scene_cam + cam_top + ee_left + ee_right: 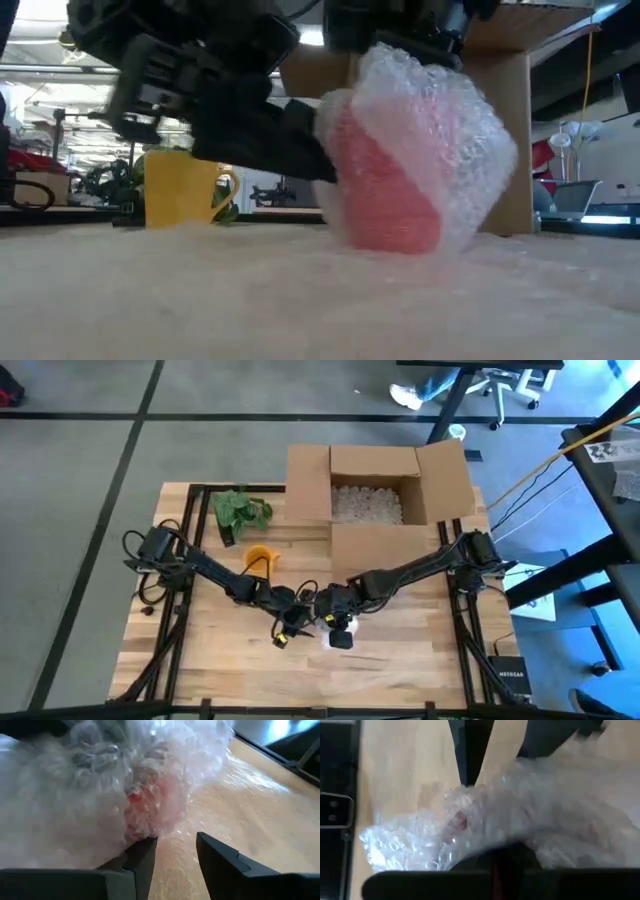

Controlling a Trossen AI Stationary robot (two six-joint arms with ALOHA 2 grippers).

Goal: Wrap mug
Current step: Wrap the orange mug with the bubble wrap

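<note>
A red mug [385, 200] stands on the table, covered in clear bubble wrap [430, 120]; the wrap also shows in the high view [340, 632]. My left gripper [175, 855] is open at the wrap's left side, low by the table. My right gripper [405, 35] comes down onto the top of the wrap and looks shut on it. The mug's handle is hidden. My left gripper touches the bubble wrap's side [142, 832] with the outer edge of one finger [142, 855]; nothing is between its fingers. It comes in level from the table's left. My right gripper is shut on the gathered bubble wrap at the mug's top [485, 827], from above. The wrap itself hides the fingertips. The mug stands on the table below.
A yellow mug [260, 557] stands left of the work spot and a green plant [240, 510] lies at the far left. An open cardboard box [380, 500] with packing fill stands at the far edge. Bare wood lies along the near edge.
</note>
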